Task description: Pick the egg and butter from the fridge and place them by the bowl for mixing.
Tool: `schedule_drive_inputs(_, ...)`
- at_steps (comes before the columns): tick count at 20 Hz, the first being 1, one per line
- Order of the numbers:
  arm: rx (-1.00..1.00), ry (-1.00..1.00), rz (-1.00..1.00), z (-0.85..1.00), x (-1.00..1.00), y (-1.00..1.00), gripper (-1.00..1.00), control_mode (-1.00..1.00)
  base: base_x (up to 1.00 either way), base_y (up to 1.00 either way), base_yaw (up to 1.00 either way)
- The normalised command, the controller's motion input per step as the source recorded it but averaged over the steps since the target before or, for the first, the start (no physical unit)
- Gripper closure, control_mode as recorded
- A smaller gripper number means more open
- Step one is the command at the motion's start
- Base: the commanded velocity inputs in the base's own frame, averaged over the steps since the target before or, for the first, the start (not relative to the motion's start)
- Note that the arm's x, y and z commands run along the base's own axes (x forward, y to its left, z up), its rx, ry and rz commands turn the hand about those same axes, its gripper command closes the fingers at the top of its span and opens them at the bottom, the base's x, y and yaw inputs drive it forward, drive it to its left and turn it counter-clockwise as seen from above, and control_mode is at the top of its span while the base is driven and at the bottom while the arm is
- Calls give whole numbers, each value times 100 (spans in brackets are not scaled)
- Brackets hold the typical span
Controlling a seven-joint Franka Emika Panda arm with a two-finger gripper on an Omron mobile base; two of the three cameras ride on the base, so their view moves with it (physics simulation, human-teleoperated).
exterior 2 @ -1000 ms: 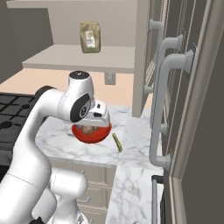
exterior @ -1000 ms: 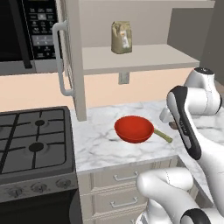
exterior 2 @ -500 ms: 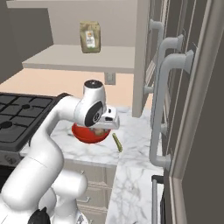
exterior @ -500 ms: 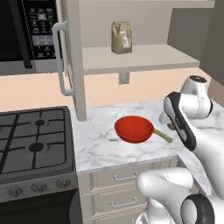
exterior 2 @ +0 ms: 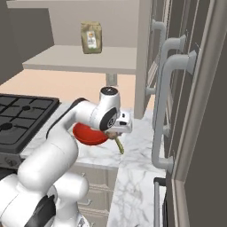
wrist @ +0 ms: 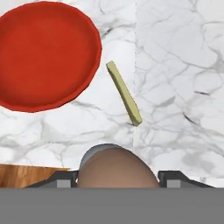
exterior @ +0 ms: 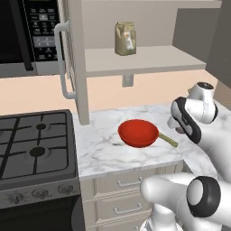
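Observation:
The glossy red bowl [exterior: 138,133] [exterior 2: 88,135] [wrist: 46,54] sits on the marble counter [exterior: 103,153]. The olive-yellow butter [exterior: 168,140] [exterior 2: 118,144] [wrist: 124,92] lies flat on the counter just right of the bowl's rim. My gripper [wrist: 118,176] [exterior 2: 116,132] hangs above the counter beside the butter, pointing down. It is shut on the tan-brown egg [wrist: 117,168], which bulges up between the two finger tips. The fridge [exterior 2: 177,88] stands at the right with its grey front and long handles.
A gas stove [exterior: 31,144] adjoins the counter on the left, with a microwave [exterior: 27,31] above it. A paper bag [exterior: 125,38] stands on the open shelf. A cabinet door [exterior: 74,63] with a handle hangs open over the counter's left end.
The arm has swung the hand from over the bowl toward the right, so it now hangs above the counter by the butter. The bowl and the butter have stayed put.

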Motion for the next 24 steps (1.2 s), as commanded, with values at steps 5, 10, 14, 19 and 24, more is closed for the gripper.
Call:
schedule_drive_inputs(5, 0, 0, 2, -22, 35, -33, 100, -100, 0, 0, 0)
schedule_drive_inputs(10, 0, 0, 6, -28, 37, -27, 100, -100, 0, 0, 0)
schedule_drive_inputs(14, 0, 0, 6, -34, 49, -23, 100, -100, 0, 0, 0)
schedule_drive_inputs(19, 0, 0, 9, -39, 47, -24, 100, -100, 0, 0, 0)
schedule_drive_inputs(24, 0, 0, 7, -14, 39, -24, 100, -100, 0, 0, 0)
